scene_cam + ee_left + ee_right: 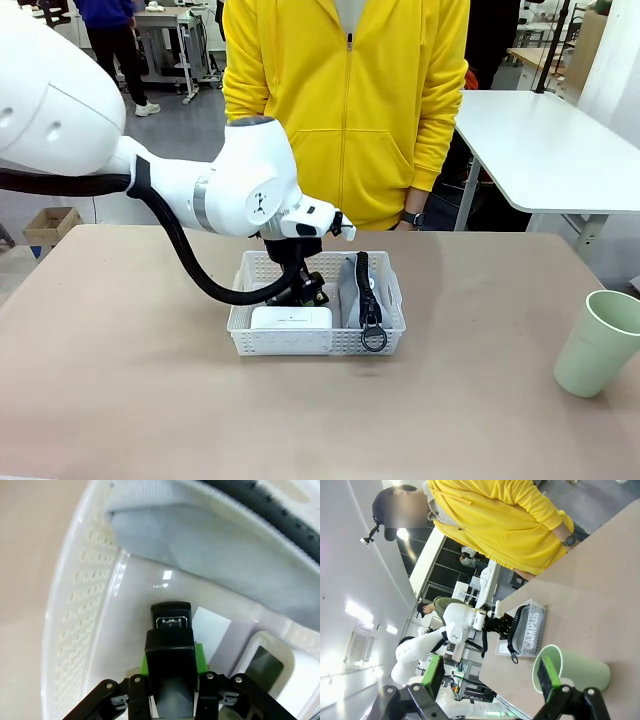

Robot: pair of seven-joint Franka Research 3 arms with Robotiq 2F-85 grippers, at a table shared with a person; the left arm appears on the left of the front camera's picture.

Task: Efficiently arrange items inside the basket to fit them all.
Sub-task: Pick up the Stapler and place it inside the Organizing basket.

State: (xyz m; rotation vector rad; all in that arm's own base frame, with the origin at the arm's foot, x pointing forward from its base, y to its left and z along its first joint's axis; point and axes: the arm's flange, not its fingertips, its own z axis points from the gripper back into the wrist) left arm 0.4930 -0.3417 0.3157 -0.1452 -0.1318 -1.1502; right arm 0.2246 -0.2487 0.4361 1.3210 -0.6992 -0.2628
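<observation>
Basket at mid-desk: white, lattice-walled, one only. Down inside it, left fingers clenched on the small dark flat object, which shows a metal edge at its tip. Held low over the basket floor, close beside the perforated side wall and just beside the grey pouch.

Next outward, from the front: flat white box lying at the near left of the basket, against the front wall. Bears a faint line of print, too small to read. Pouch standing on edge along the right side, black zipper uppermost, ring hanging over the near rim.

Counted: one pouch, one box, one dark object, all three within the basket walls. One pale green cup outside, upright at the desk's right edge, well apart from the basket.

Right fingers released, green pads spread wide, grasping nothing; cup on the desk just beyond them.

Zipper teeth and ring plain from the front. Grip on the dark object plain from the left wrist.

At the far edge, a person in a yellow zip jacket, watch on one wrist.
</observation>
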